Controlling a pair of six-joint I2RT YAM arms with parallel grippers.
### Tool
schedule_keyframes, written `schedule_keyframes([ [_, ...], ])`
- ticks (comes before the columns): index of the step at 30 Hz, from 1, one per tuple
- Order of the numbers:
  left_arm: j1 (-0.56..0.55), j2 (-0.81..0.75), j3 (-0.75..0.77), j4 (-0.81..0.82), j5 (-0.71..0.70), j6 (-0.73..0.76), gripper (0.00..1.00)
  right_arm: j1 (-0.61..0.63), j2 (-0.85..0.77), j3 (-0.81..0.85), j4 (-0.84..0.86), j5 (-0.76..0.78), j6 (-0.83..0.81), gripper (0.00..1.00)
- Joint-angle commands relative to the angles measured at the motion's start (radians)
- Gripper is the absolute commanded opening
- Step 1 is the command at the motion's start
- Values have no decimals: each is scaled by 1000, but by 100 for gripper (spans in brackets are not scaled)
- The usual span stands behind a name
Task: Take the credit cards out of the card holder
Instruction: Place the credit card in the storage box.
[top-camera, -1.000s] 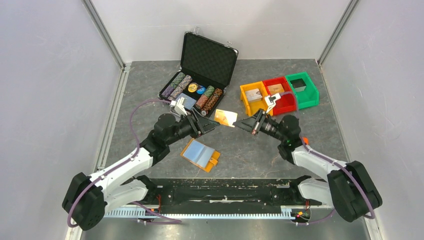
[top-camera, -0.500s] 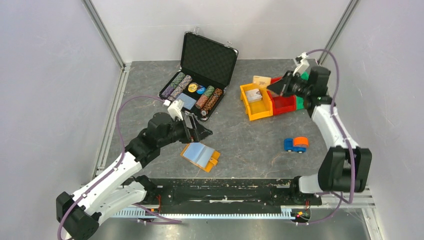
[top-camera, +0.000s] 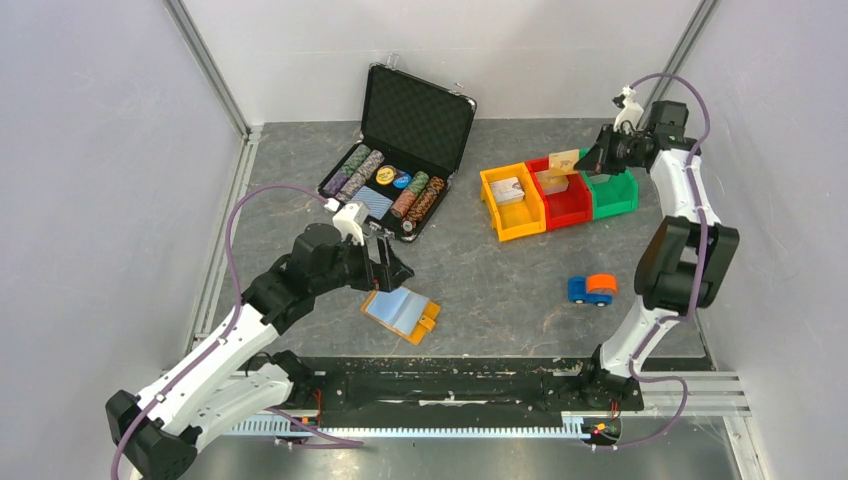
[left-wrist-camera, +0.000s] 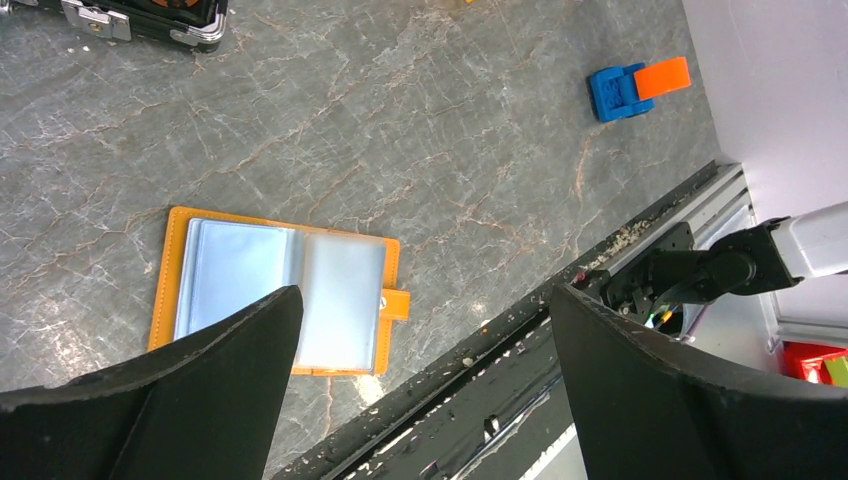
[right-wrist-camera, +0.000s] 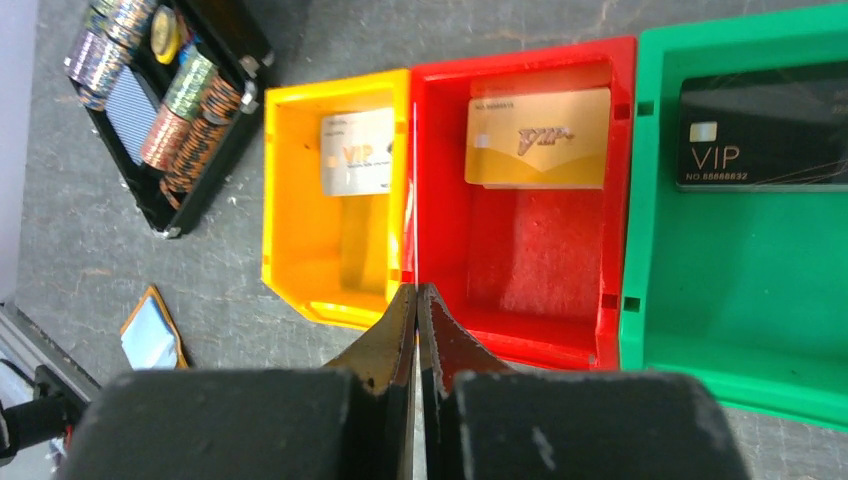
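The orange card holder (top-camera: 400, 311) lies open on the table near the front edge, its pale blue inner pages up; the left wrist view shows it as the card holder (left-wrist-camera: 282, 291) beneath one finger. My left gripper (top-camera: 392, 262) hovers well above and behind it, open and empty (left-wrist-camera: 425, 296). Far back on the right, my right gripper (top-camera: 592, 160) is shut on a beige credit card (top-camera: 564, 160), held over the red bin (top-camera: 562, 203). In the right wrist view the right gripper (right-wrist-camera: 416, 296) shows that card only as a thin edge between the fingers.
Orange bin (right-wrist-camera: 300, 260) holds a silver card, the red bin (right-wrist-camera: 540, 250) a gold card, green bin (right-wrist-camera: 740, 260) a black card. An open black chip case (top-camera: 400, 150) stands at the back. A blue and orange toy car (top-camera: 590, 288) sits right of centre.
My left gripper let go of the card, opened wide and drew back over the holder. My right arm carried the card from the table's middle to above the bins.
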Motion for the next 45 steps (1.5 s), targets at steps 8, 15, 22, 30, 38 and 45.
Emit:
schedule_keyframes([
  [8,-4,30,46,-4,-19,83,100,-6,263,275,-258,11,-133,0],
  [15,-4,55,59,2,-27,89,100,-4,351,346,-273,-3,-124,0],
  [22,-4,92,59,6,-21,83,100,13,401,363,-237,-48,-107,0],
  [30,-4,99,58,-5,-55,87,100,16,449,383,-174,-37,-55,5],
  [38,-4,116,64,-7,-60,93,100,16,480,423,-106,-24,9,9],
  [45,-3,121,66,-7,-68,97,100,15,484,431,-75,5,41,16],
])
